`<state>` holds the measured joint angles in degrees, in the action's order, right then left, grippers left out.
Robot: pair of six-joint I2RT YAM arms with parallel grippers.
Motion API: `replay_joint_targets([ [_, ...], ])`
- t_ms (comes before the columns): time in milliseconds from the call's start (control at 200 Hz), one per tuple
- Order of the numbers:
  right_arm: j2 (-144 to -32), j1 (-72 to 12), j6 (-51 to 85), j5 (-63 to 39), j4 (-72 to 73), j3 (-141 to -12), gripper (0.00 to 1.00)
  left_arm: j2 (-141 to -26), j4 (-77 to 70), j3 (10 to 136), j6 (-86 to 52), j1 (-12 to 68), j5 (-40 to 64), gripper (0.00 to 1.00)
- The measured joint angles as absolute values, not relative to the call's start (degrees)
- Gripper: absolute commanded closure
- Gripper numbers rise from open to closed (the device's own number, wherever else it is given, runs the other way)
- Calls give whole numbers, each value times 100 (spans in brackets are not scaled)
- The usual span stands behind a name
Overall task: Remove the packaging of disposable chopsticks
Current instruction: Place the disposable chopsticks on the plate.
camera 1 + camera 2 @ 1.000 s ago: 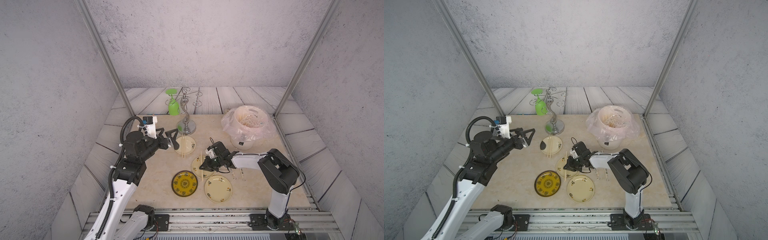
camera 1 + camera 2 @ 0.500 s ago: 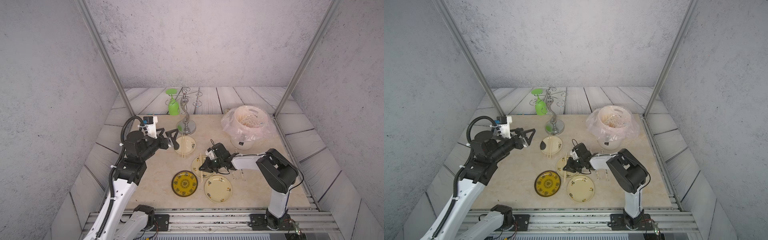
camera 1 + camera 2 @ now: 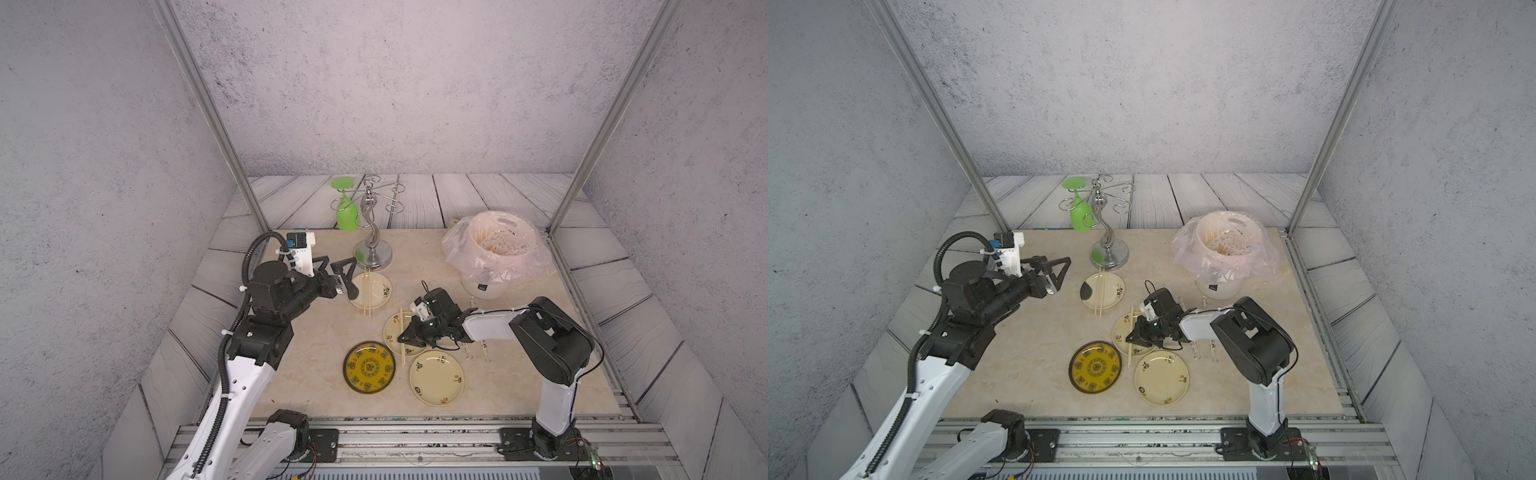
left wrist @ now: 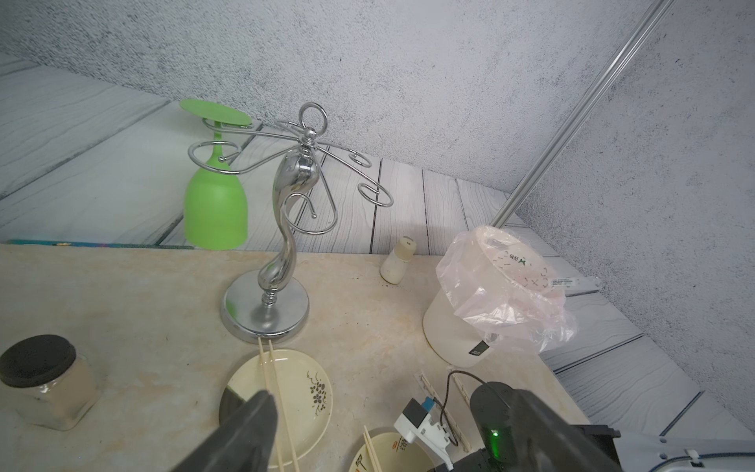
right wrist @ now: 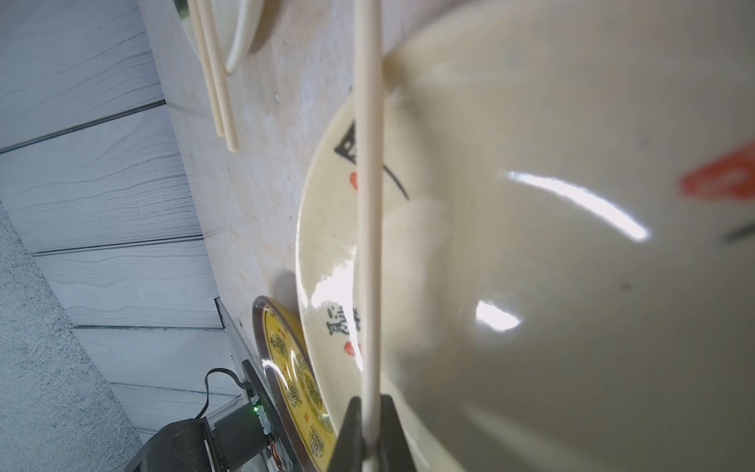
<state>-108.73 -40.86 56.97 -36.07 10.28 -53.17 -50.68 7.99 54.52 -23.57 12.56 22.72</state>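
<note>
The right hand (image 5: 369,410) pinches a chopstick (image 5: 369,204); left hand (image 3: 338,275) wide open.

I've got a beige marbled counter (image 3: 316,386) in both top views. Directly on it:
- At the back, the round base of a chrome glass rack (image 3: 372,254).
- Back right, a white bin (image 3: 486,289) lined with a pink bag.
- Four plates: a flowered cream plate (image 3: 379,291) near the rack base, a middle cream plate (image 3: 392,332), a yellow-and-dark plate (image 3: 369,367) just beside it, and a front cream plate (image 3: 436,377).
- Two clear sleeves (image 3: 468,352) right of the middle plate.

My left wrist view adds a black-lidded jar (image 4: 45,382) and a small white bottle (image 4: 398,259), tilted, at the back edge.
</note>
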Motion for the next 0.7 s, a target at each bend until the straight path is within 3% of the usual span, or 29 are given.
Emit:
replay_joint_targets([
  [701,-10886,-4086,5662,-3653,1044,-5242,79,-5068,799,5452,-2357,1249,2274,8],
])
